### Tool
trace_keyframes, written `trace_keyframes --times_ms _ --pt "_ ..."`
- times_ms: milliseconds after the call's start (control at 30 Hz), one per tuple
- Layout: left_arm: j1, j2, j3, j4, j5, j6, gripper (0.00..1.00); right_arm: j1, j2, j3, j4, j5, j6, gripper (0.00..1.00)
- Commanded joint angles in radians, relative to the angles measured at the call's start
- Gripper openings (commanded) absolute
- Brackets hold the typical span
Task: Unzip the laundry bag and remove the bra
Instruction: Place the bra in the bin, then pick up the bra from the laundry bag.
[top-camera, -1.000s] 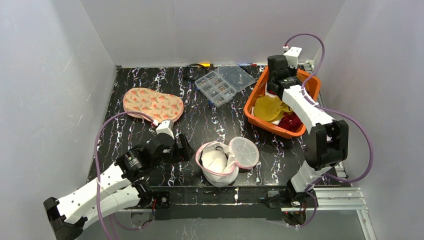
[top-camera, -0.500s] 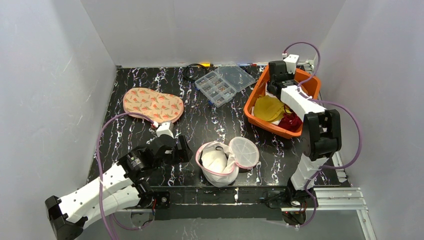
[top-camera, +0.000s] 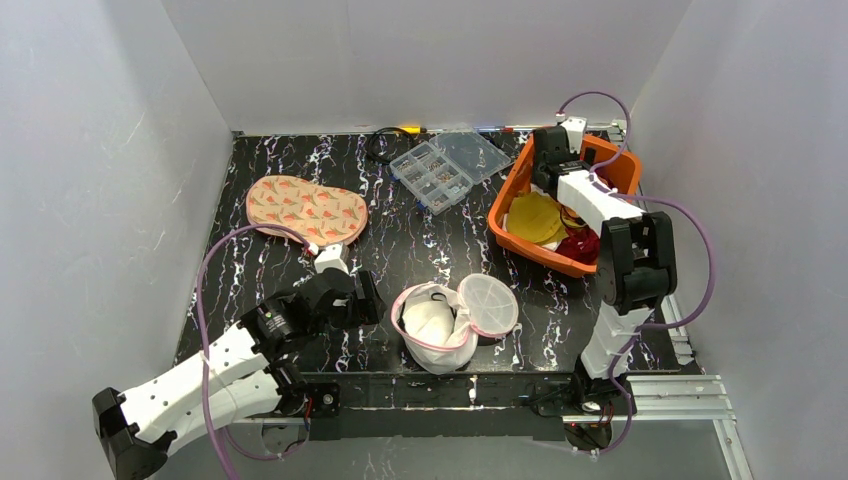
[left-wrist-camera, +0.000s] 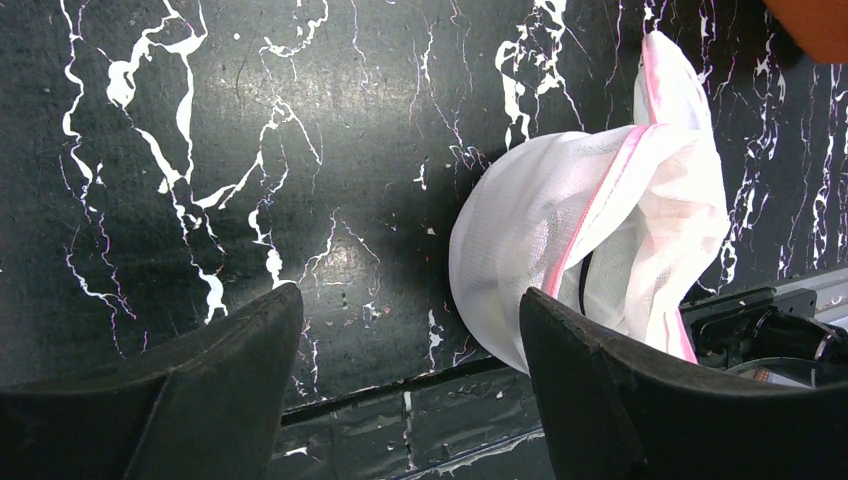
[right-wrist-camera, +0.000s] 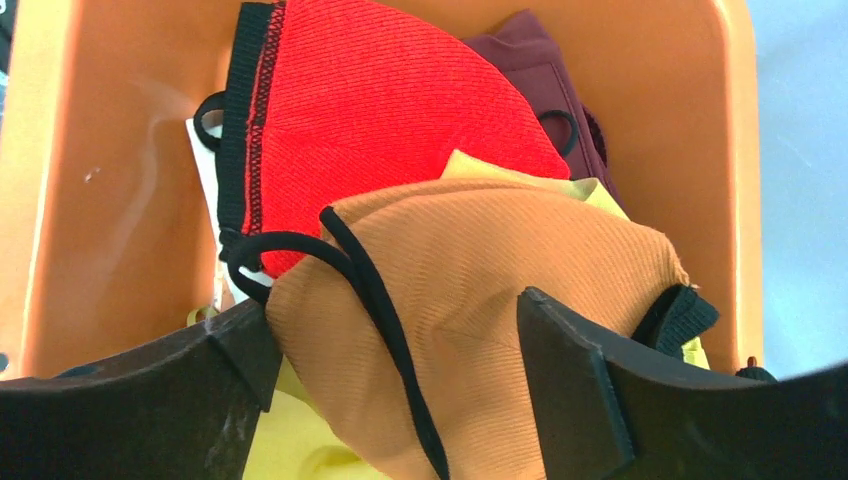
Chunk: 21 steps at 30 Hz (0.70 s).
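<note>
The laundry bag (top-camera: 437, 328) sits near the table's front edge. It is white mesh with a pink zip rim. It is unzipped, and its round lid (top-camera: 487, 304) is flipped to the right. My left gripper (top-camera: 365, 298) is just left of it, low over the table. In the left wrist view the left gripper (left-wrist-camera: 408, 300) is open and empty, with the bag (left-wrist-camera: 560, 230) beside its right finger. An orange-tan bra (right-wrist-camera: 500, 270) with a black strap lies in the orange basket (top-camera: 523, 247). My right gripper (right-wrist-camera: 395, 320) hangs open above the bra, gripping nothing.
A red garment (right-wrist-camera: 380, 110), a maroon one (right-wrist-camera: 540, 70) and a yellow one (right-wrist-camera: 290, 440) also lie in the basket. A clear compartment box (top-camera: 448, 165) and a black cable (top-camera: 380, 146) are at the back. A patterned pink pad (top-camera: 305, 208) lies at the far left.
My right gripper has gone from shut to open over the basket, and its arm has drawn in closer to the basket. The left arm has barely moved.
</note>
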Motion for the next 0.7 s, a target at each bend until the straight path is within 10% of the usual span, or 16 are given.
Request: trace_keyframes --times_ms 0,367,667 --pt "0.004 -0.011 -0.001 -0.018 -0.014 -0.003 0.77 0.001 -0.105 0.077 -0.027 -0.049 0.071 0.96" --pt "0.004 -0.102 -0.013 -0.043 -0.023 -0.022 0.78 0.094 -0.468 0.080 -0.043 -0.354 0.243 0.99" --pt "0.003 -0.184 -0.100 0.105 0.122 0.048 0.78 0.351 -0.834 -0.257 -0.018 -0.786 0.235 0.89"
